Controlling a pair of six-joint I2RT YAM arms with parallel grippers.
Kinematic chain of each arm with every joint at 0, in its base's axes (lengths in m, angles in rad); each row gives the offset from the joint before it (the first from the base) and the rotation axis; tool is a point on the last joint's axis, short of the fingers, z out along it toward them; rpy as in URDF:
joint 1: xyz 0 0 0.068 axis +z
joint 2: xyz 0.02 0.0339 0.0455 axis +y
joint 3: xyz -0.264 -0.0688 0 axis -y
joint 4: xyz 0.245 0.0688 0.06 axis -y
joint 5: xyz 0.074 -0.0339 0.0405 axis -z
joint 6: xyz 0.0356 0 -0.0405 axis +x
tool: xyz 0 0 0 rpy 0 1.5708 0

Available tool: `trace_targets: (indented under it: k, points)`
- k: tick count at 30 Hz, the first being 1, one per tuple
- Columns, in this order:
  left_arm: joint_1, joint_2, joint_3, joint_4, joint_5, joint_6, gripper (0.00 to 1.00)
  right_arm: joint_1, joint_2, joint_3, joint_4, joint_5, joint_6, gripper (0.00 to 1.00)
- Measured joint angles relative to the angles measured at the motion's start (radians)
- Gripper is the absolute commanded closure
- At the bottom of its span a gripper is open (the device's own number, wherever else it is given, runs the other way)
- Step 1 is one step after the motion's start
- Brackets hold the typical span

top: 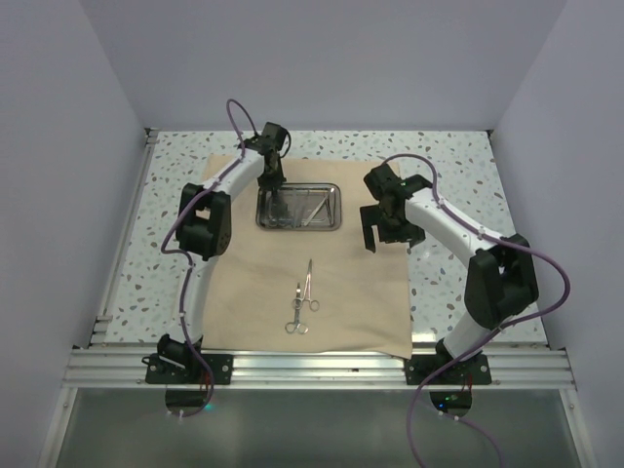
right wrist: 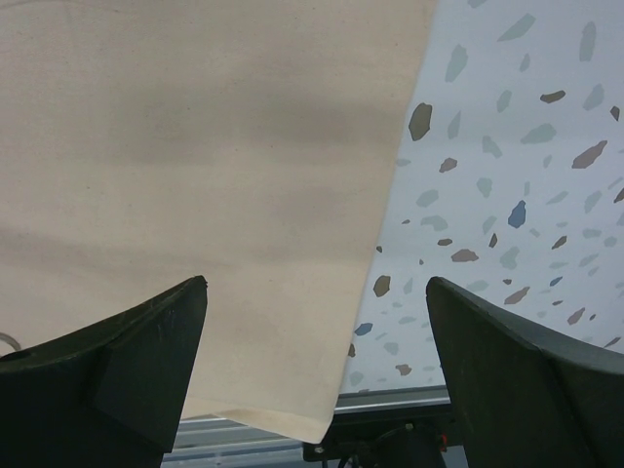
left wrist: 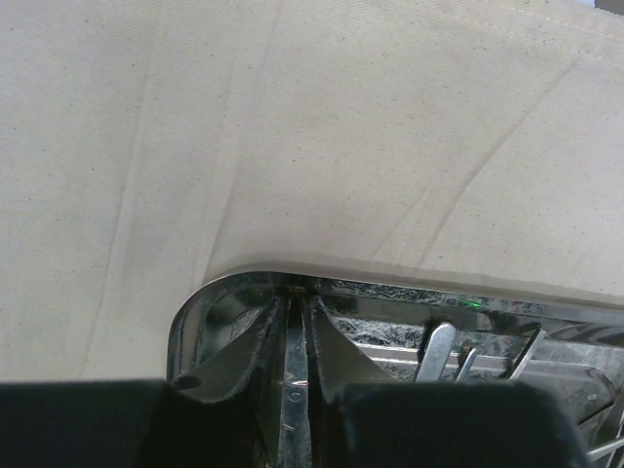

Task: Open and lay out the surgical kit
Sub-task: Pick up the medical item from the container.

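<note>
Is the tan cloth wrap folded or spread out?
Spread out: the tan cloth wrap lies flat, with the shiny rectangular steel tray and silver ring-handled forceps on it.

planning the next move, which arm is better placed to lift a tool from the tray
Left: its jaws are in the steel tray, shut on a thin instrument. The right jaws hang open over the cloth edge.

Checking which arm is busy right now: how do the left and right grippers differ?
The left gripper is shut on a thin steel instrument; the right gripper is open and holds nothing. The left gripper reaches into the steel tray, while the right gripper hangs over the right edge of the cloth, beside bare table. Both are dark and point downward.
</note>
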Motion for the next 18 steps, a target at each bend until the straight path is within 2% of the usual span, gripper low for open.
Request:
trace_targets:
  k: [3,13,18]
  points:
    - [0.0,0.004,0.005,0.0,0.0,0.0,1.0,0.0,0.001,0.0,0.0,0.0,0.0,0.02]
    - [0.002,0.003,0.019,-0.006,0.033,0.027,1.0,0.0,0.001,-0.006,0.003,-0.002,0.007,0.02]
    - [0.003,0.003,0.101,-0.065,0.085,0.048,1.0,0.0,0.001,-0.006,0.007,-0.005,0.008,0.02]
